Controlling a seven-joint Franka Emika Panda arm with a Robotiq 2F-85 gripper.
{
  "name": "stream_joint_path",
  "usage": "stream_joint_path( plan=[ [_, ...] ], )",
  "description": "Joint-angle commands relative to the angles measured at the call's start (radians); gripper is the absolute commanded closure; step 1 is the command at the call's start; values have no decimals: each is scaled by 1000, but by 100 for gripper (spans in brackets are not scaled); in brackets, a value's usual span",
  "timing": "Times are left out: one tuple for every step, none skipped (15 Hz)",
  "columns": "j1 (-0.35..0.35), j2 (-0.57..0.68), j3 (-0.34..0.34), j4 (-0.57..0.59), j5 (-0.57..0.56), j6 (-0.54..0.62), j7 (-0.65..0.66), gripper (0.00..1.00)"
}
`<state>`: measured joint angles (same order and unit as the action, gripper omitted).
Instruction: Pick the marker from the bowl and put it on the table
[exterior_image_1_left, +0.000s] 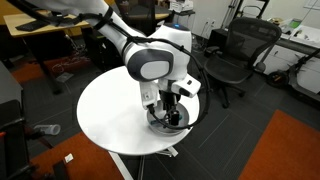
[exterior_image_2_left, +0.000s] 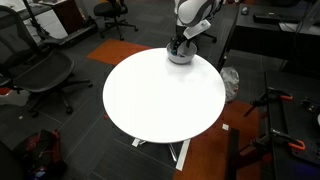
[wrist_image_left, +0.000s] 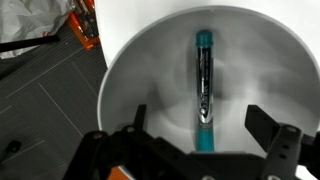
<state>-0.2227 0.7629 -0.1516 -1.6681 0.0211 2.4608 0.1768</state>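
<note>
- The marker (wrist_image_left: 204, 90) is not picked up yet: in the wrist view it lies flat on the bottom of the bowl (wrist_image_left: 140, 70), running near to far, a little right of the bowl's middle
- My gripper (wrist_image_left: 197, 115) hangs straight over it with the jaws spread wide and holding nothing; one finger (wrist_image_left: 135, 125) shows left of the marker and its mate shows right of it, both apart from the pen, so the pen lies in the gap between them
- In an exterior view the arm reaches down and the gripper (exterior_image_1_left: 170, 105) sits at the mouth of the bowl (exterior_image_1_left: 168, 122); I cannot tell from here how far below the rim the fingertips are
- The bowl (exterior_image_2_left: 181, 56) stands on the table (exterior_image_2_left: 160, 100) close to its far edge, slightly right of centre in that view, and the rest of the white top towards me looks bare
- By my reckoning the approach and the line-up over the pen are done, which is the early part of the job
- What is left is nearly everything that counts: go down the last bit, close on the marker, lift it out over the rim, carry it sideways off the bowl and lay it on the open white top
- Nothing of the task's end state shows so far, since no marker lies on the table outside the bowl
</note>
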Motion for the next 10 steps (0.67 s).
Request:
stream_joint_path(
  plan=[
    [-12,29,11,46,25,-27,-42,0],
    [-11,36,11,52,24,-29,-42,0],
    [-10,42,10,57,23,-29,-41,0],
    [-10,48,10,62,23,-29,-40,0],
    [-10,53,11,68,23,-28,-40,25],
    [-9,58,11,71,22,-28,-40,28],
    [-9,62,11,75,22,-29,-40,34],
    [-9,64,12,77,22,-29,-40,44],
    [-9,66,12,77,22,-29,-40,51],
    [-10,68,12,79,23,-28,-40,60]
  ],
)
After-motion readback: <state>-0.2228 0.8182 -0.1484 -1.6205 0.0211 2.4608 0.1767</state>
